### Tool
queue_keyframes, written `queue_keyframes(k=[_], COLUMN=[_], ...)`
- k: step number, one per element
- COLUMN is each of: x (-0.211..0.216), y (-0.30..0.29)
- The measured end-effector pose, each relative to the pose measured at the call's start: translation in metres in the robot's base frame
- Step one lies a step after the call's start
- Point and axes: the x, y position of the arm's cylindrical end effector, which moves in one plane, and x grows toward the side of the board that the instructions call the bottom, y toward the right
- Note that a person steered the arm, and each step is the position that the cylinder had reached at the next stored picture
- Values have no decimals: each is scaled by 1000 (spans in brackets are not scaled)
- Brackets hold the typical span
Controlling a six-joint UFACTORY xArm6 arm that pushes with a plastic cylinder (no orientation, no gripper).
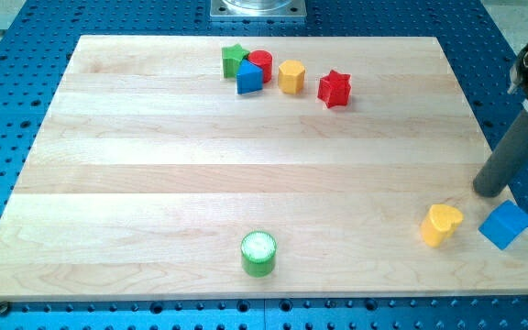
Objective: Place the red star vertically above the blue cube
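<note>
Camera view is filled by a pale wooden board [154,183] on a blue perforated table [7,110]; no writing can be read. No gripper is fitted, just a rod, cut off up top. My tip [490,190] is just behind the blue cube [506,225]. The red star [335,88] is found well off to the upper left.

The counter [154,165] is seen as pale, smooth wood with fine grain and a matt finish. It is bordered by a blue perforated base [26,18]. The red star [334,88] and blue cube [505,225] appear as smooth, slightly glossy plastic. The rod [511,156] is finished in matt dark grey.
</note>
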Motion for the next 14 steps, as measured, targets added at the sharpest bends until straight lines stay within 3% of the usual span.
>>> queue_keyframes(k=[2,5,7,8,10,12,13,14], x=[22,70,-22,-25,43,55,38,-51], y=[18,-12,-25,-83,-93,-73,-74,-83])
